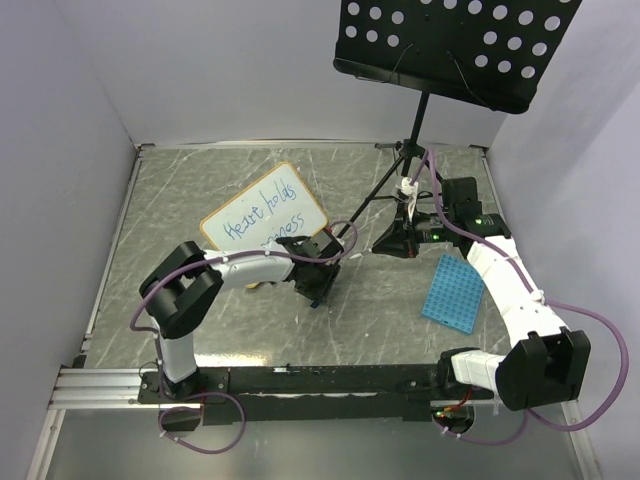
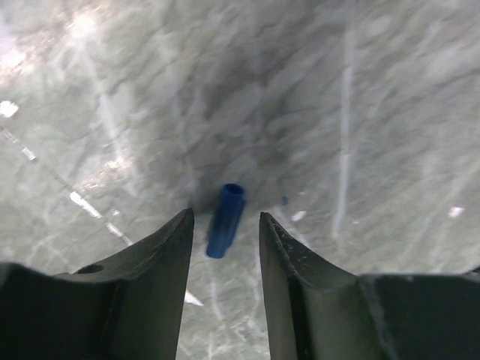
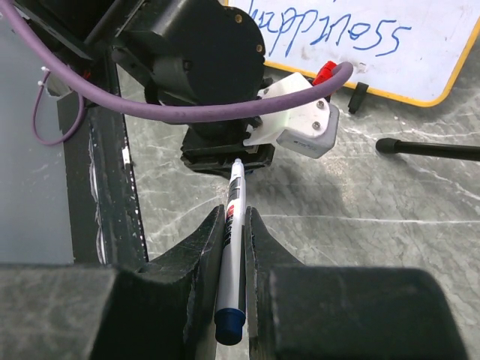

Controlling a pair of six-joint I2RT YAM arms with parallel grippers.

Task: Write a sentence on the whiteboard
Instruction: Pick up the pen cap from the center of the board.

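Top view: the whiteboard (image 1: 280, 190), with the sentence (image 1: 258, 222) written on it, sits left of centre on the worktop (image 1: 380, 320). Left wrist: my left fingers (image 2: 161, 259) stand half apart, and the blue cap (image 2: 225, 220) lies between their tips, long axis running away. Right wrist: my right fingers (image 3: 196, 259) clamp the marker (image 3: 234, 225), its tip pointing at the left arm (image 3: 202, 67).

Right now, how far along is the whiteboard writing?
Done, it seems: the sentence stands in blue on the whiteboard. In hand: the right gripper is shut on the marker; the left gripper, open, straddles the blue cap lying on the table. Left: probably grasping the cap and recapping the marker.
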